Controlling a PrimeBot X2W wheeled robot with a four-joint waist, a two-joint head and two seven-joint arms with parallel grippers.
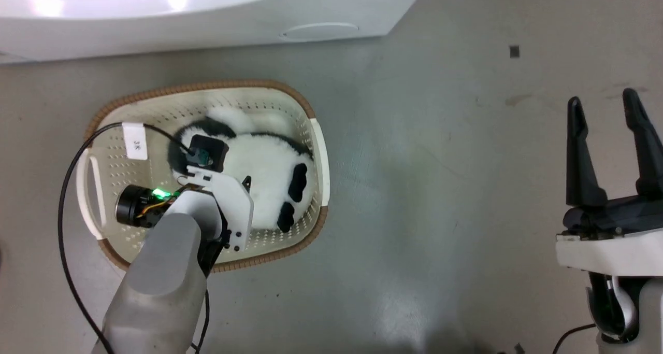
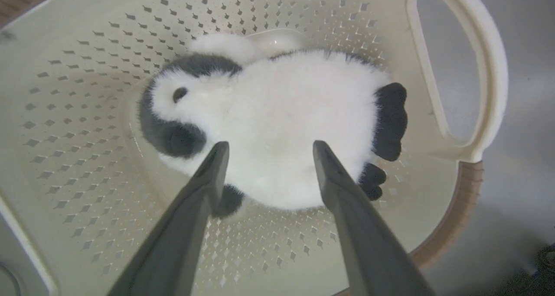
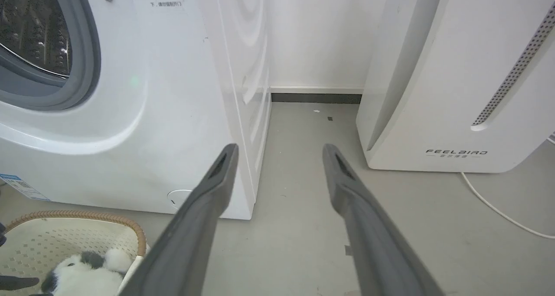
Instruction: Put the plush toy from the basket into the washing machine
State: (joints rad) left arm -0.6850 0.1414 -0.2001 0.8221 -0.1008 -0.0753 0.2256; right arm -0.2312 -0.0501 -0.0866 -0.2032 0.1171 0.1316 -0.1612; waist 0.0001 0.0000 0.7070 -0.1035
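Note:
The plush toy (image 1: 264, 172), a fluffy white panda with black ears and paws, lies on its side inside the cream basket (image 1: 155, 97) on the floor. My left arm reaches down into the basket. In the left wrist view my left gripper (image 2: 266, 146) is open, its fingertips just above the plush toy (image 2: 277, 118), apart from it, and the basket (image 2: 78, 114) wall surrounds it. My right gripper (image 1: 603, 102) is open over bare floor at the right, holding nothing. The washing machine (image 3: 143, 70) stands behind the basket (image 3: 65, 231), and the grey seal and steel drum show at the upper left.
The white washing machine front (image 1: 207, 17) runs along the top of the head view, close behind the basket. A white appliance marked FEELBIRD (image 3: 455, 92) stands to the right with a gap of grey floor (image 3: 303, 157) between. A white cable (image 3: 498, 209) trails on the floor.

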